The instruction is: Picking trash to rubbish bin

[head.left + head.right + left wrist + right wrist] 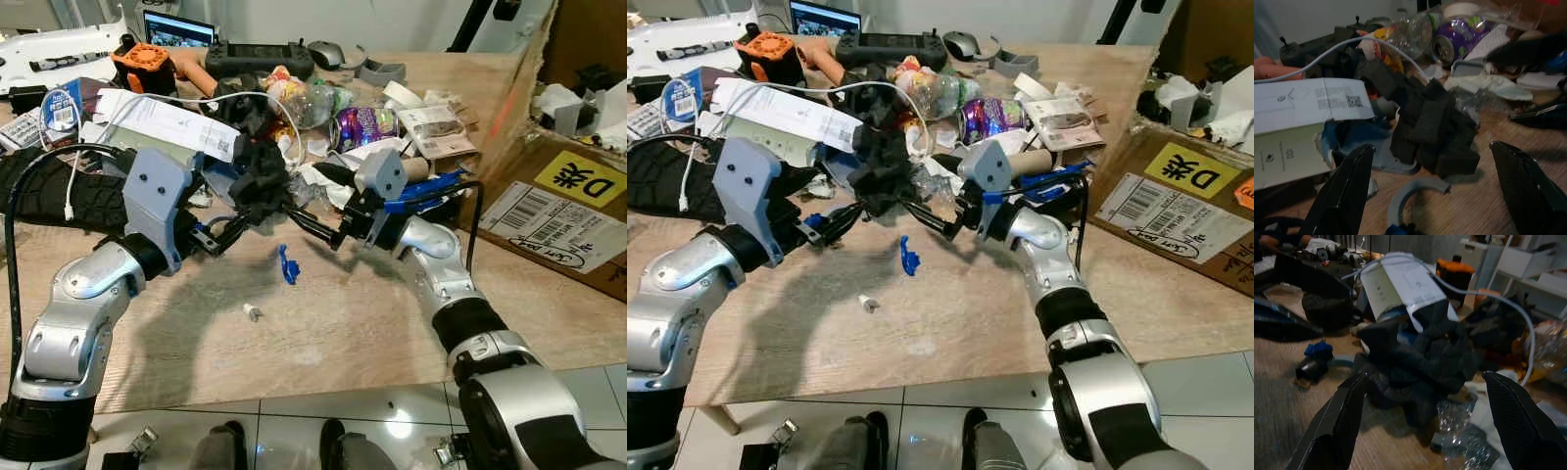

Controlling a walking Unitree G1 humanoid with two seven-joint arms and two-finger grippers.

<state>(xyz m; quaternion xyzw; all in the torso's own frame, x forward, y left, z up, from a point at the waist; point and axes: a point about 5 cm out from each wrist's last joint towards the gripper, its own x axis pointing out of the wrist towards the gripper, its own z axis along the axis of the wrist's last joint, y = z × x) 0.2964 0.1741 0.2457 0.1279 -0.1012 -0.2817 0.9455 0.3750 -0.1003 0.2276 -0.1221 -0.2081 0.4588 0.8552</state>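
Left wrist view shows the black foam lump point(1432, 129) sitting on the tabletop point(343, 323), right between the wide-open jaws of the left gripper point(217, 235). The right gripper point(328, 230) points at the same lump from the other side, its jaws wide open too, with the lump in between them. Neither one is holding anything. I think this is the reaching step of picking up trash. Next, one gripper should push a little closer and squeeze the lump.

laptop point(178, 29) | black controller point(259, 57) | cardboard box point(563, 211) | mouse point(325, 52)
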